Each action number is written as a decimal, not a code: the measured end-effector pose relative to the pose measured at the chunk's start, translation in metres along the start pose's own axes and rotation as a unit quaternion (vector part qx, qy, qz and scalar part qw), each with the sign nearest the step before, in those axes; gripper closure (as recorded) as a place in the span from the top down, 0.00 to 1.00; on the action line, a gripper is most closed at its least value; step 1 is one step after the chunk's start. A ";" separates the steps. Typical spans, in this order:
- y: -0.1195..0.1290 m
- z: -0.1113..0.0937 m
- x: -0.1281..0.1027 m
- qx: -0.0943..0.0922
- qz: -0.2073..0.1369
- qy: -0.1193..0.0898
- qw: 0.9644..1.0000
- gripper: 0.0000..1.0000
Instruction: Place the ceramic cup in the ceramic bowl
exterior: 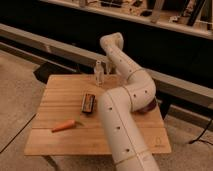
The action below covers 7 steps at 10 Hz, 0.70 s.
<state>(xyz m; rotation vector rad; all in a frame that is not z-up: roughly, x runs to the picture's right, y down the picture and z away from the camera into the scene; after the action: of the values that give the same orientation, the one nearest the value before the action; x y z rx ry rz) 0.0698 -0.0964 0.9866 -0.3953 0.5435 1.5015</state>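
Woodgrain fills the middle of our view: a low square wooden table [60,97] on a pale floor, with a long grey ledge [45,42] running behind it. The robot's white arm [122,130] rises from the bottom edge, bends at a thick elbow above the table's right side, climbs to a second joint over the far edge, and then turns down toward the tabletop.

We place the gripper [107,70] at the lower end of that last link, low over the far edge of the table and just to the right of the slim clear bottle [98,73], which stands upright. From this angle we cannot tell whether the gripper is spread, pressed together or pinching anything.

We cannot pick out the ceramic cup as a separate thing. If it is near the gripper, the arm's pale casing and the bottle keep us from telling it apart.

The ceramic bowl [150,107] shows only as a dark purple sliver on the table's right side, peeking out from behind the elbow, which covers most of it. It is well apart from the gripper.

Near the table's centre we see a flat black rectangular box [88,102] lying just left of the arm. An orange carrot [64,126] lies toward the near left corner, well apart from the box and the bottle.
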 end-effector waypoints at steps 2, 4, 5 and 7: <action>0.002 0.003 0.006 -0.001 0.001 0.011 1.000 0.28; 0.002 0.002 0.011 0.001 0.000 0.021 1.000 0.08; 0.002 0.001 0.014 0.003 0.000 0.027 1.000 0.01; 0.002 -0.002 0.022 0.009 -0.005 0.042 0.999 0.00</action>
<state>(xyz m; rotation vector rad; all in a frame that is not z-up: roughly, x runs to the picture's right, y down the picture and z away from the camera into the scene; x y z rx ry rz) 0.0669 -0.0796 0.9727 -0.4484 0.6211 1.4743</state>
